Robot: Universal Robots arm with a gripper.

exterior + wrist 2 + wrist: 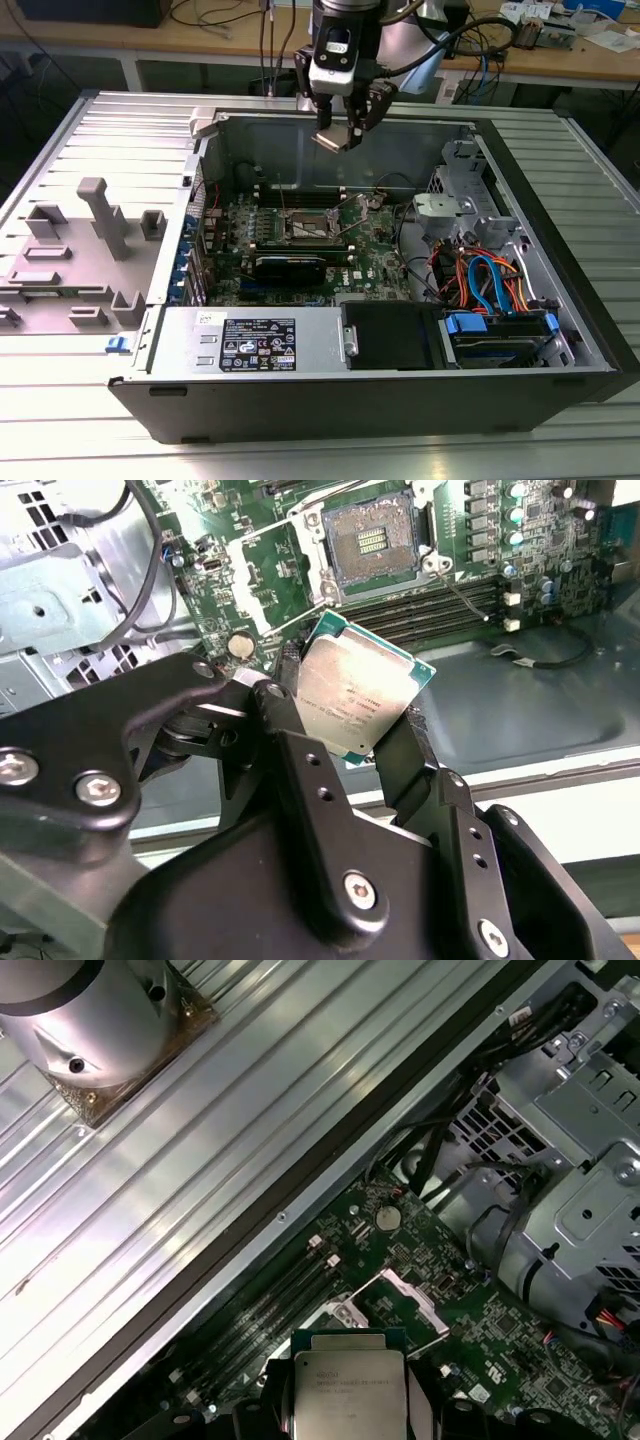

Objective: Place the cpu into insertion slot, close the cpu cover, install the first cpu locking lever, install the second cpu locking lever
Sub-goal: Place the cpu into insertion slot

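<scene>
Gripper clamping cpu by opp. edges, hanging over pc case rear wall. Insertion slot lying uncovered at gripper's 6 o'clock in exterior view, well apart, open air btwn.

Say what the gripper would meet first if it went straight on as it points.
Likely the memory slots beside the open socket, with the chip in the gripper touching first; depth is unclear.
</scene>
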